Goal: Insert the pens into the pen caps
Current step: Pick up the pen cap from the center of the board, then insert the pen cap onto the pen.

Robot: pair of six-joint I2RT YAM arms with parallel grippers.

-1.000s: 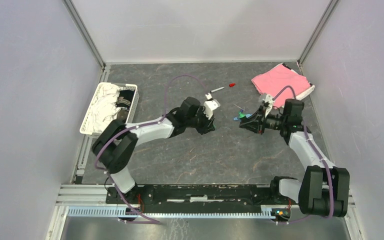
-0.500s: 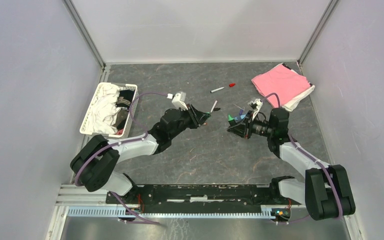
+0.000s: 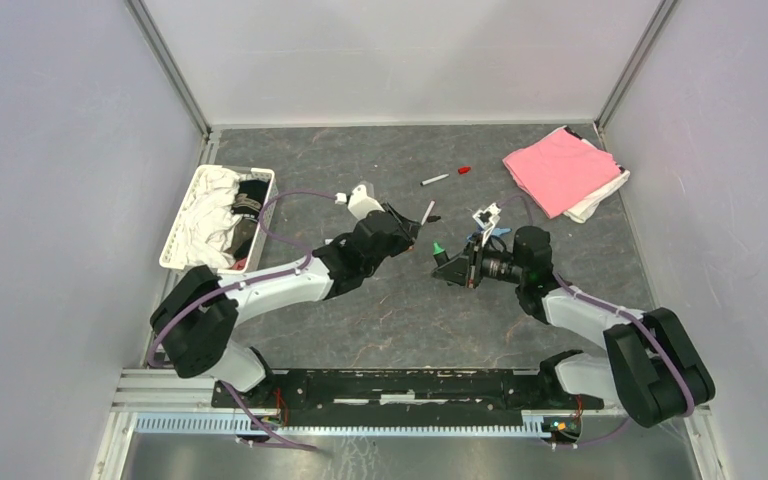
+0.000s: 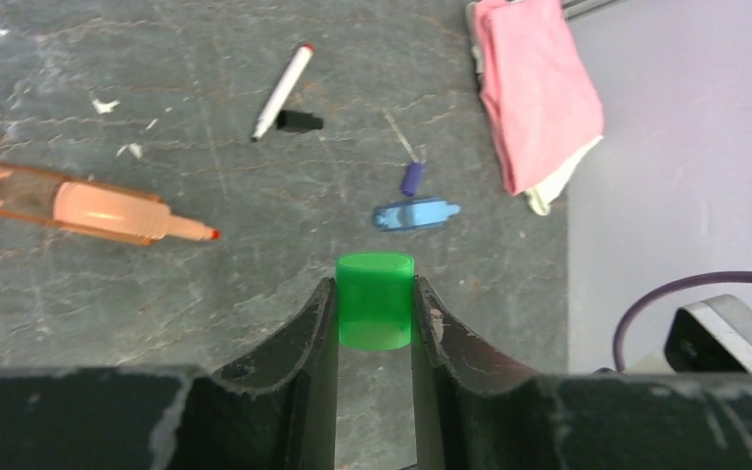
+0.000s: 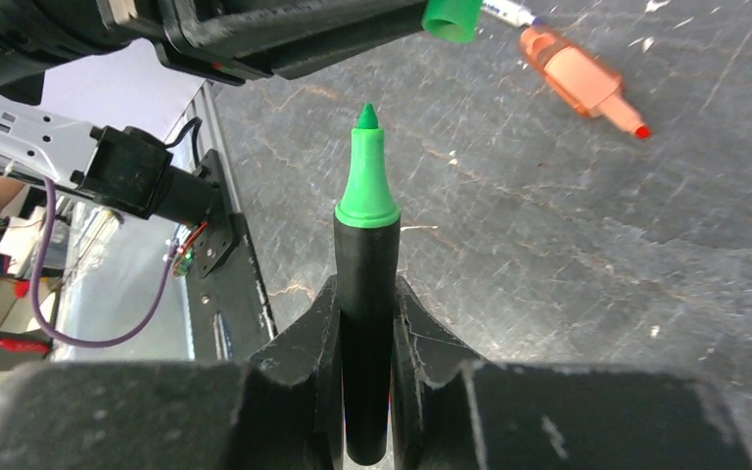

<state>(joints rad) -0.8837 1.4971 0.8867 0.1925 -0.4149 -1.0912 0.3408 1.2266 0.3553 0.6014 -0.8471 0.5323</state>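
Robotics lab cell, white panel walls (image 3: 400,60), aluminium rail (image 3: 160,385), grey tabletop (image 3: 410,310)

Left claw (image 3: 407,229) faces right claw (image 3: 444,263), which grips a green-tipped marker (image 3: 438,247).

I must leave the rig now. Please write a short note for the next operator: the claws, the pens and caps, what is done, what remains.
Left claw: shut on the short green plastic cap.
Right claw: shut on the chunky black marker with green tip; tip aimed toward that cap, not yet inside.
On the table, uncapped: thick orange marker; thin white pen with small black cap beside it; second thin white pen near a small red cap.
Done: no pen seen capped. Left: join the green pair, then the others.
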